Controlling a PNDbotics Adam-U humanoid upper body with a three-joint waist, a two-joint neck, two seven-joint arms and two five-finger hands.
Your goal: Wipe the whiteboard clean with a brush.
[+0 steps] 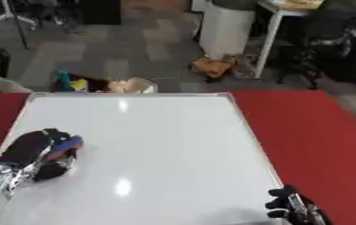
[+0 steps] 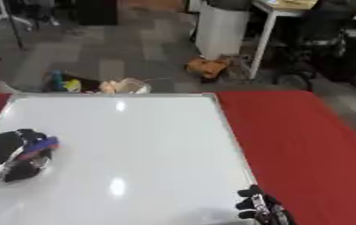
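In the left eye view, your left hand [image 1: 34,154] sits at the lower left of the frame, on the left part of the whiteboard [image 1: 158,145], with its fingers curled around the brush [image 1: 67,144]. Only a blue and reddish bit of the brush shows past the fingers; it points toward the upper right, and its long axis seems to run that way, though most of it is hidden in the grip. You have one brush and one whiteboard, and the board's surface looks white, with two bright glints of light on it. The board lies on a red table [image 1: 319,132], which shows along the right side and at the upper left corner of the board. Your right hand [image 1: 285,204] shows at the lower right, just beside the board's right edge, fingers pointing left; you cannot tell whether they are relaxed or clenched.

In the right eye view, everything sits further left: the left hand [image 2: 11,154] touches the frame's left edge, and more red table [image 2: 303,140] shows on the right.
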